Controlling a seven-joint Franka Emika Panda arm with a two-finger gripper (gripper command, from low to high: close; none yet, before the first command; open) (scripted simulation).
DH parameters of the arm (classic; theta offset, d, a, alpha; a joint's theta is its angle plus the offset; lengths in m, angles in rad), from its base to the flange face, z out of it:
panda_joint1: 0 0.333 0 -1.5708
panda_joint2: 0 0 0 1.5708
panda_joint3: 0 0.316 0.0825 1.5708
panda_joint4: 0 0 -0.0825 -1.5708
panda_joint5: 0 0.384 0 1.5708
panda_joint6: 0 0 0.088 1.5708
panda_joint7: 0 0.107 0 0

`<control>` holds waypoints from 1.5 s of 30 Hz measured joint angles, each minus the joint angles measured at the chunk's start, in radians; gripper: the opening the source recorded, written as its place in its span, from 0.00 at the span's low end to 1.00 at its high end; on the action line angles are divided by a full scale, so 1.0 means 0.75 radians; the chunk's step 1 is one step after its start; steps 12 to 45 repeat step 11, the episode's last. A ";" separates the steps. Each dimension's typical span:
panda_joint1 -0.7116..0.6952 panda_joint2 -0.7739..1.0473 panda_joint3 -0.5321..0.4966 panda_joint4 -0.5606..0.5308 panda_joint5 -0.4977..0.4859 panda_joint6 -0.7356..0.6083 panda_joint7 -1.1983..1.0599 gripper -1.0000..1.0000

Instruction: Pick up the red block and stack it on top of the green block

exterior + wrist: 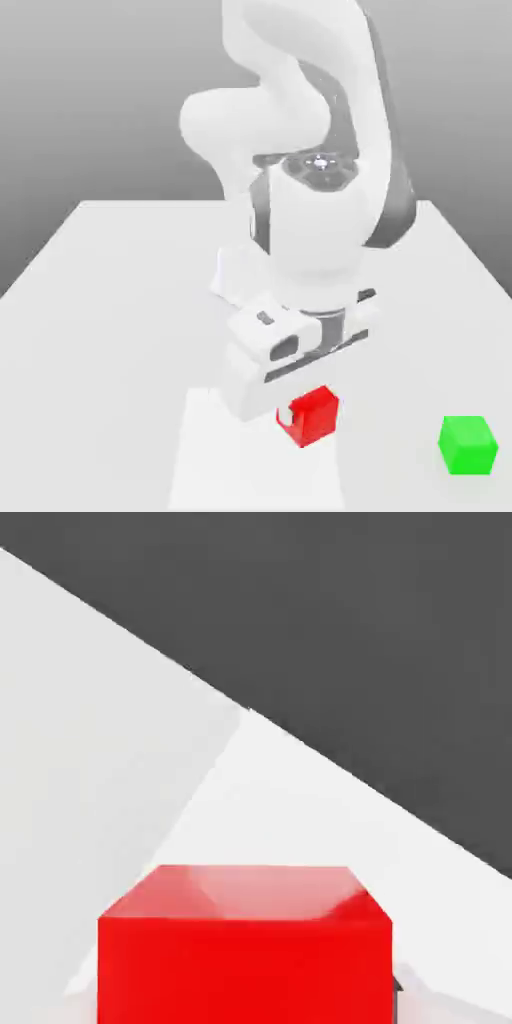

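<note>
Red block [316, 414] sits corner-on, right of it green block [468, 444].

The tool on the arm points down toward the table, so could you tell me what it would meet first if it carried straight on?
Most likely the red block: the tool is already low around it, and the hand view shows the block directly ahead. Below that lies the table.

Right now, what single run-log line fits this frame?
phase: at pickup | gripper: down at red block | green block: apart, toward the exterior view's right, nothing on it | stack: not done
</note>
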 joint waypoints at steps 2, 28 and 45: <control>0.065 0.004 0.074 0.047 -0.020 -0.044 -0.053 0.00; 0.202 0.234 0.150 0.158 -0.131 0.070 -0.092 1.00; 0.202 0.234 0.150 0.158 -0.131 0.070 -0.092 1.00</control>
